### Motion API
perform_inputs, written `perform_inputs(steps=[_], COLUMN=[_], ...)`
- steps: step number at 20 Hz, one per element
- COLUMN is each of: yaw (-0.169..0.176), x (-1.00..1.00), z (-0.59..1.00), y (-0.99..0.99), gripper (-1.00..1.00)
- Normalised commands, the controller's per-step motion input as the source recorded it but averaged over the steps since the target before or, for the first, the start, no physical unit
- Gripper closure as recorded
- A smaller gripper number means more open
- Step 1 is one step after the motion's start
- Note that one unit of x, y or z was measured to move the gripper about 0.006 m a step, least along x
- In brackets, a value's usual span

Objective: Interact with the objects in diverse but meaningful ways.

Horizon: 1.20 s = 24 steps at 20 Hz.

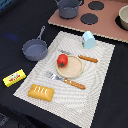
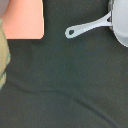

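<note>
- Exterior view first: a dark cloth-covered table [image 1: 15, 30] fills the scene, with a pale striped placemat [image 1: 97, 75] laid slantwise across its middle; a pinkish toy stove top [image 1: 107, 22] with black burner discs sits along the far edge.
- On the stove stand a dark grey pot [image 1: 68, 7] and, at the exterior view's right edge, part of a pale bowl-like vessel [image 1: 123, 17].
- On the mat a round tan plate [image 1: 70, 67] carries the red tomato [image 1: 62, 60] near its rim; a wooden-handled knife [image 1: 87, 58] lies just beyond the plate and a wooden-handled fork [image 1: 67, 80] just in front of it.
- The pale blue-white carton [image 1: 88, 39] stands upright at the middle of the mat's far edge; the orange-yellow bread loaf [image 1: 41, 92] lies on the mat's near corner.
- The dark grey frying pan [image 1: 34, 50] rests on bare cloth beside the mat on the exterior view's left, handle pointing toward the stove; the yellow butter packet [image 1: 14, 77] lies nearer, well apart from the pan.
- Bare cloth spreads on the near right side and the far left corner, giving open room there.
- Wrist view: dark cloth, a pink corner of the stove, and a grey handle with a hanging hole joined to a rounded vessel [image 2: 120, 22]; no fingers show in either view, so I cannot tell whether they are spread or pressed together.
</note>
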Motion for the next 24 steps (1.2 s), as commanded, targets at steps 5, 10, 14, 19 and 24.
perform_inputs(steps=[5,10,14,19,24], yaw=[0.000,-0.015,-0.009,-0.006,-0.008], x=[0.19,0.85,0.97,0.99,0.91], z=[-0.09,-0.12,-0.20,-0.16,-0.12], y=[-0.13,-0.17,-0.25,-0.29,-0.28], gripper=[-1.00,-1.00,-1.00,-1.00,-1.00])
